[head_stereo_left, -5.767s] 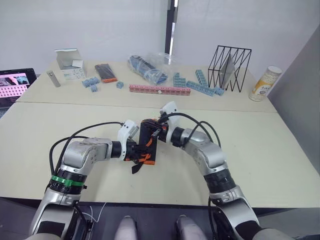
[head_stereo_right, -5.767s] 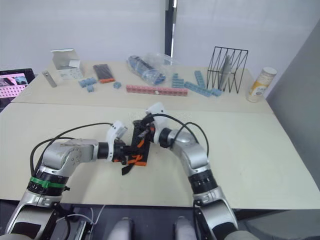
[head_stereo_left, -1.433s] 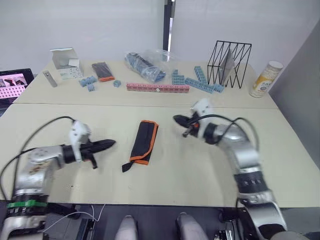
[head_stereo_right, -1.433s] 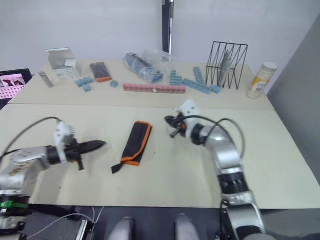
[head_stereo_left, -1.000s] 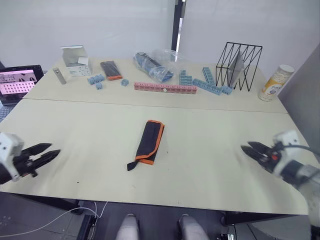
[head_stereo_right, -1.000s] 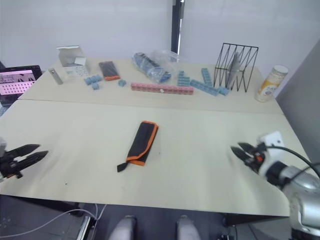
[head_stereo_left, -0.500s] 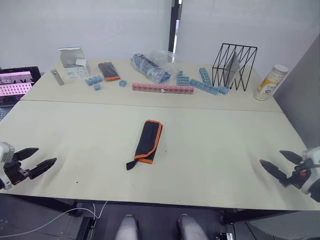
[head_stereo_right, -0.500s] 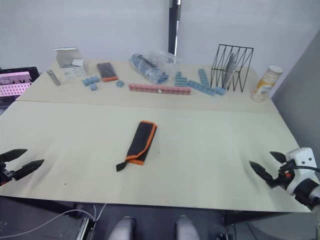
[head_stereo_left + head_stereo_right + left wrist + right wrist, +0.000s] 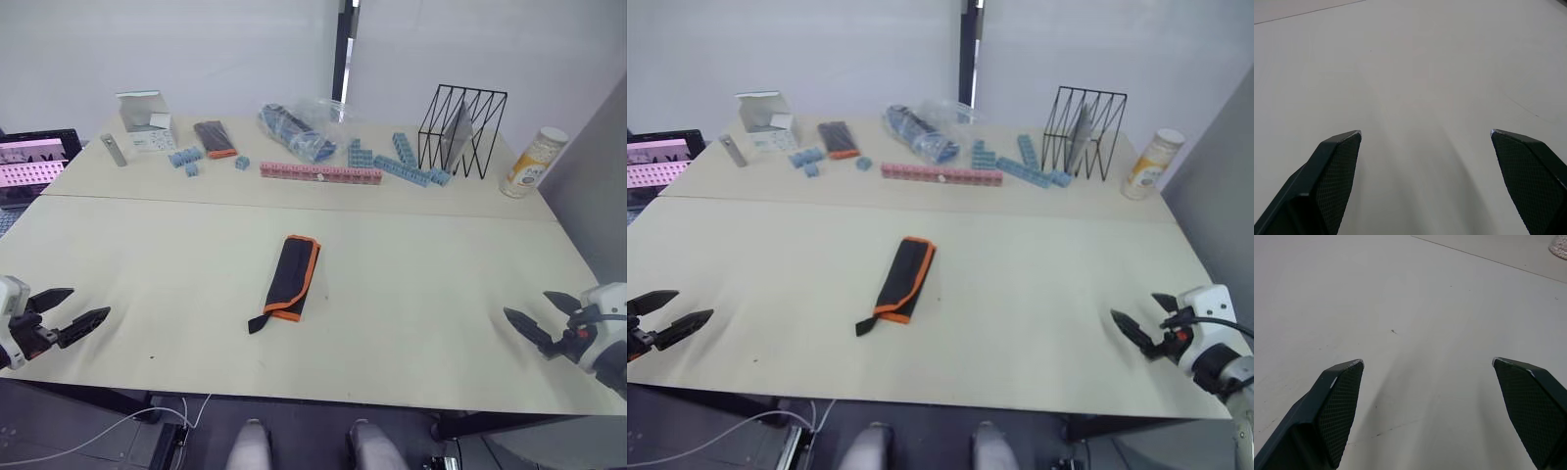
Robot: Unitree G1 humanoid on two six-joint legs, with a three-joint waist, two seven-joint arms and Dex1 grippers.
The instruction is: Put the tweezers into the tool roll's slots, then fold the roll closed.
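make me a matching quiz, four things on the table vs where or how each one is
Things:
1. tool roll
2. wire rack
3. left gripper
4. right gripper

States:
A. open, at the table's near left edge
B. folded shut, mid-table
C. open, at the table's near right edge
D. upright, far right side

Pairs: 1-B, 2-D, 3-A, 4-C
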